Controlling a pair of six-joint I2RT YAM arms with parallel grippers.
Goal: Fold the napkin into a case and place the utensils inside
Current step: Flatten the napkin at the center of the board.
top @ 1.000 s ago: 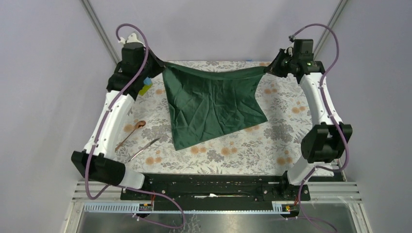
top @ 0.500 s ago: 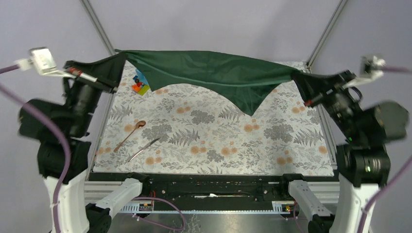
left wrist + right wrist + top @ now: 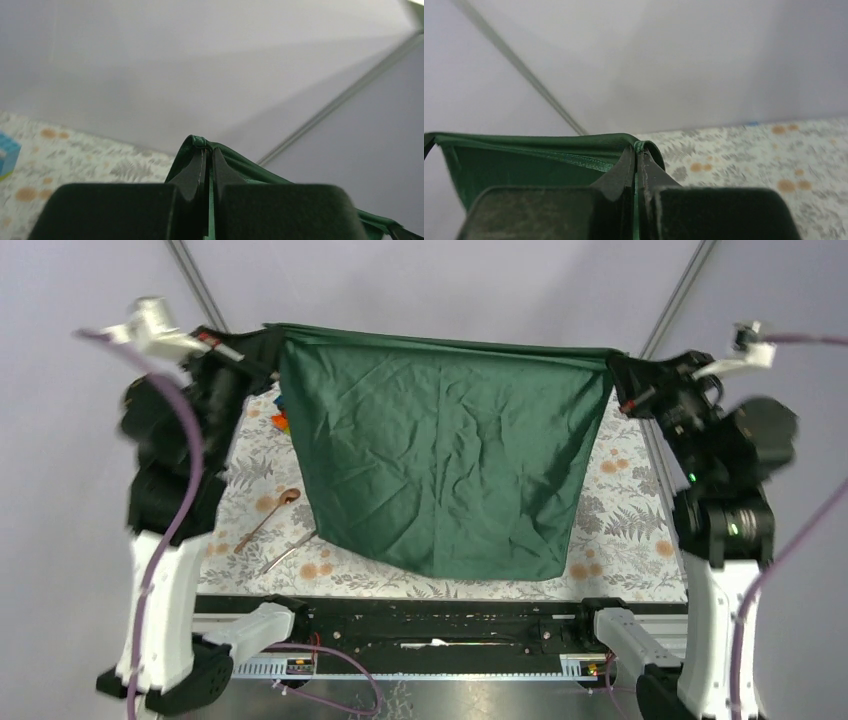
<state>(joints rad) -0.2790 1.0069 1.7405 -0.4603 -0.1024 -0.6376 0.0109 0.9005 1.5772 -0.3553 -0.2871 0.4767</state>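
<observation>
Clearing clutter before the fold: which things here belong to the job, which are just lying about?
Job: napkin, pinched at two corners by left pincer and right pincer; spoon; second utensil.
Lying about: toy blocks, partly hidden by the napkin.

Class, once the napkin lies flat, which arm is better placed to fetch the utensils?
Left, probably: utensils lie on its side, though left pincer and right pincer both grip the napkin.
</observation>
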